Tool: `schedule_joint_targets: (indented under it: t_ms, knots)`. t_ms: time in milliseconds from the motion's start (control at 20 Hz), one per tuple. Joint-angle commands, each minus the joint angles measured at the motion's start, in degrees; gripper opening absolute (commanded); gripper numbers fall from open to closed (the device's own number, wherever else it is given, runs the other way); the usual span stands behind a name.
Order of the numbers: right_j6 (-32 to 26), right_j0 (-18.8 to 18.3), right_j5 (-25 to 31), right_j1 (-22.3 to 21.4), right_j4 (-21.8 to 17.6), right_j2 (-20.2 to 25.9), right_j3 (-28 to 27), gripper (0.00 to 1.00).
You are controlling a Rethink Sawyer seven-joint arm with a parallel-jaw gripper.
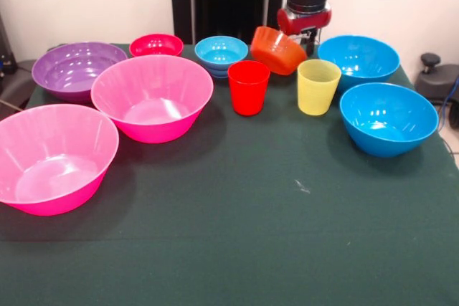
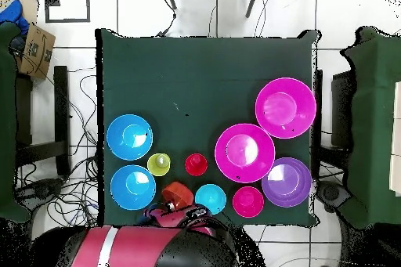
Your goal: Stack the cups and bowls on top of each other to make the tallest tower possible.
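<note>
My gripper (image 1: 302, 38) hangs at the table's far side, shut on the rim of the small orange bowl (image 1: 276, 49), which is tilted and off the cloth; the bowl also shows in the overhead view (image 2: 178, 195). The red cup (image 1: 248, 87) stands upright just in front and left of it. The yellow cup (image 1: 318, 87) stands in front and right. The small light-blue bowl (image 1: 221, 54) sits to the left of the orange bowl. The small red bowl (image 1: 155, 45) sits further left. No pieces are stacked into a tower.
Two large blue bowls (image 1: 358, 59) (image 1: 388, 118) sit at the right. A purple bowl (image 1: 75, 69) and two pink bowls (image 1: 152, 98) (image 1: 51, 157) sit at the left. The green cloth (image 1: 272, 234) covers the table.
</note>
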Motion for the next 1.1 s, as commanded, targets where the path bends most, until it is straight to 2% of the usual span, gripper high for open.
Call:
schedule_joint_targets:
  t_ms: [50, 350, 600, 1100]
  knots:
    - [5.46, 0.7, 7.01, -1.35, 0.48, 6.73, -5.29, 1.0]
    - [6.1, 1.29, 7.78, -2.65, 1.4, 6.43, -4.54, 1.0]
    - [7.1, 2.73, 11.74, -7.95, 3.87, 5.24, -3.0, 1.0]
    - [7.8, 5.33, 11.97, -9.79, 2.68, 2.16, -2.56, 1.0]
